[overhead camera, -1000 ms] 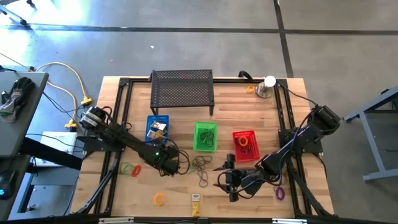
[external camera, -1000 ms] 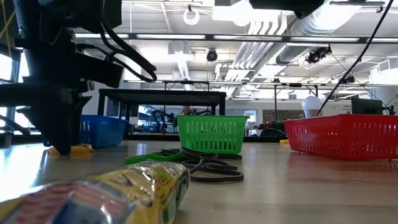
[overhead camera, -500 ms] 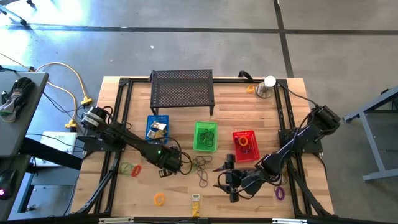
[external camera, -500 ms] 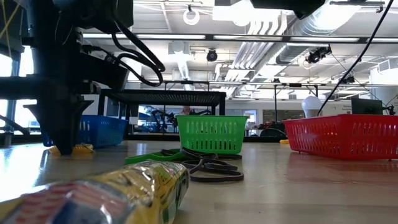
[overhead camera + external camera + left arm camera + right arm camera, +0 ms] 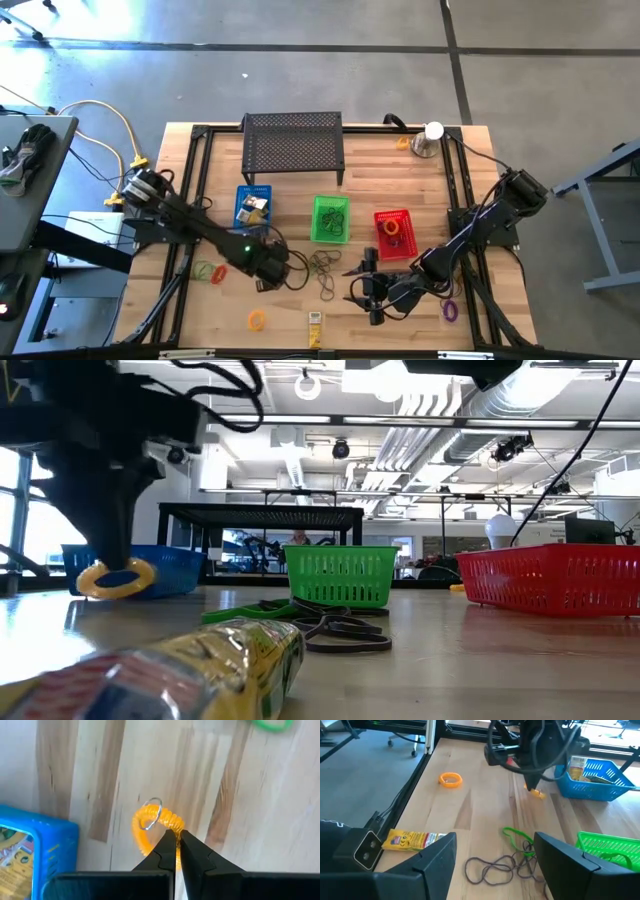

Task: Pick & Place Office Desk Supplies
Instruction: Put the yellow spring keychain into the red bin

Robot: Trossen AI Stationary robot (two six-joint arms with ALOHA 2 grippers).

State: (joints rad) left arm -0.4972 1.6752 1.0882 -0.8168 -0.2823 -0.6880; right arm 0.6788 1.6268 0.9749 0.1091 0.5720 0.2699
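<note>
The left gripper [image 5: 175, 840] pinches an orange coil [image 5: 150, 826], lifted just above the table [image 5: 400, 170] in front of the blue basket, so carrying it to a basket seems next; the right gripper [image 5: 492, 852] waits spread.

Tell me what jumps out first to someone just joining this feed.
The left gripper, jaws shut on an orange coil loop, holds it just above the table in front of the blue basket. Next come the green basket and red basket mid-table, with the right gripper open nearby.
</note>
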